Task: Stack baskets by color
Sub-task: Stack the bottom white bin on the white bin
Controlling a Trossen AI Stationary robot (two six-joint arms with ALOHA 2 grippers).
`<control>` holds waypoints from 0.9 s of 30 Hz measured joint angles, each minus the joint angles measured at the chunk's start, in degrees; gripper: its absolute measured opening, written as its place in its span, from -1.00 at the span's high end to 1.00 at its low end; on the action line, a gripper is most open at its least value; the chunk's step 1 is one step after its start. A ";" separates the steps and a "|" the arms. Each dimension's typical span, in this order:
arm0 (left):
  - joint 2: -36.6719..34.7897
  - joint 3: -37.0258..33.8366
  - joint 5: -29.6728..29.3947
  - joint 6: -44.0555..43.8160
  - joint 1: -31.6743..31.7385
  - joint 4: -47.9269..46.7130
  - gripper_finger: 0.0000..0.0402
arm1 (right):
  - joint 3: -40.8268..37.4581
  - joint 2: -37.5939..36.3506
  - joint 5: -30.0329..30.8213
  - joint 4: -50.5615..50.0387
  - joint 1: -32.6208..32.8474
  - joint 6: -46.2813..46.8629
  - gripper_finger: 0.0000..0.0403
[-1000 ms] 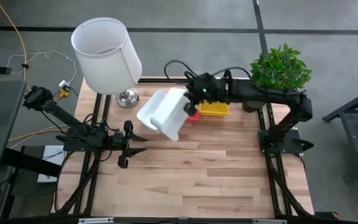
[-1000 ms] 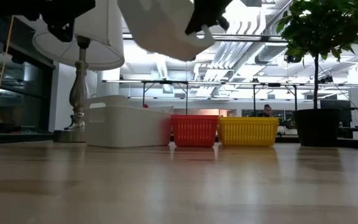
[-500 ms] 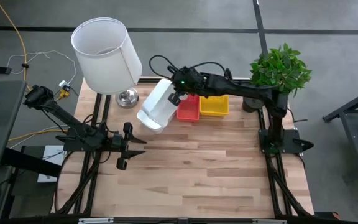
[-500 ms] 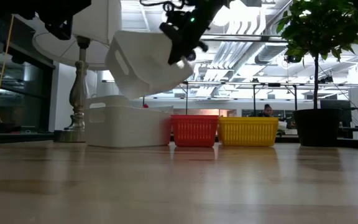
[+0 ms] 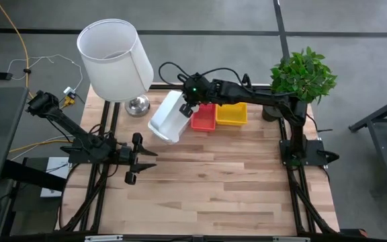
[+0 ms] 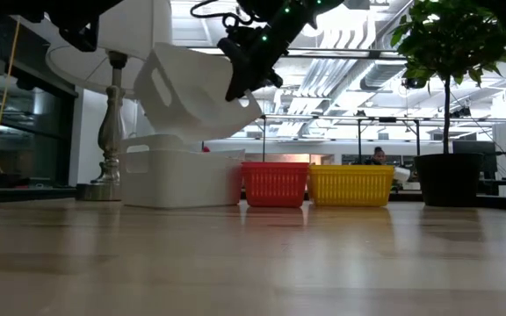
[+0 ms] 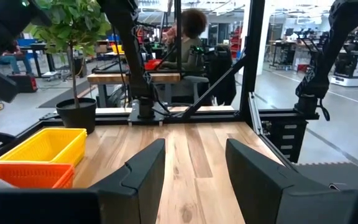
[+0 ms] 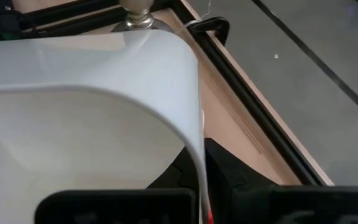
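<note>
Right gripper [image 5: 188, 102] pinches the rim of a white basket [image 5: 168, 115], holding it tilted in the air.

Just below sits a second white basket [image 6: 178, 172] on the table [image 5: 207, 181], with a red basket [image 5: 203, 116] and a yellow basket [image 5: 231, 113] lined up beside it. Over at the table's left edge, the left gripper [image 5: 134, 156] waits, fingers apart and empty.

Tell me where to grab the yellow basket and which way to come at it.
Grip the yellow basket by its thin upright rim, probably the long wall facing the open table, coming straight down from above. It sits upright and open-topped, its other side right beside the red basket, leaving little finger room there.
</note>
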 joint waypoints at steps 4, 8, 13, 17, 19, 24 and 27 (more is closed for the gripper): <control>0.00 0.00 0.00 0.01 0.00 0.03 0.22 | -0.01 0.00 -2.17 -0.06 0.08 -1.52 1.00; 0.00 0.00 0.00 0.00 0.00 0.03 0.22 | -0.01 0.00 -3.91 -1.49 0.11 -3.94 1.00; 0.00 0.00 0.00 0.01 0.00 0.03 0.22 | -0.03 0.00 -4.08 -4.15 0.10 -5.37 1.00; 0.00 0.00 0.00 0.01 0.00 0.03 0.22 | -0.03 0.00 -3.71 -6.32 0.35 -8.11 1.00; 0.00 0.00 0.00 -0.01 0.02 0.03 0.22 | -0.03 0.00 -2.82 -7.09 0.72 -9.37 1.00; 0.00 0.00 0.00 -0.02 0.02 0.03 0.22 | -0.04 -0.01 -1.75 -8.96 1.52 -12.65 1.00; 0.00 0.00 0.00 -0.02 0.02 0.05 0.22 | -0.05 -0.02 -1.37 -9.61 1.64 -13.03 1.00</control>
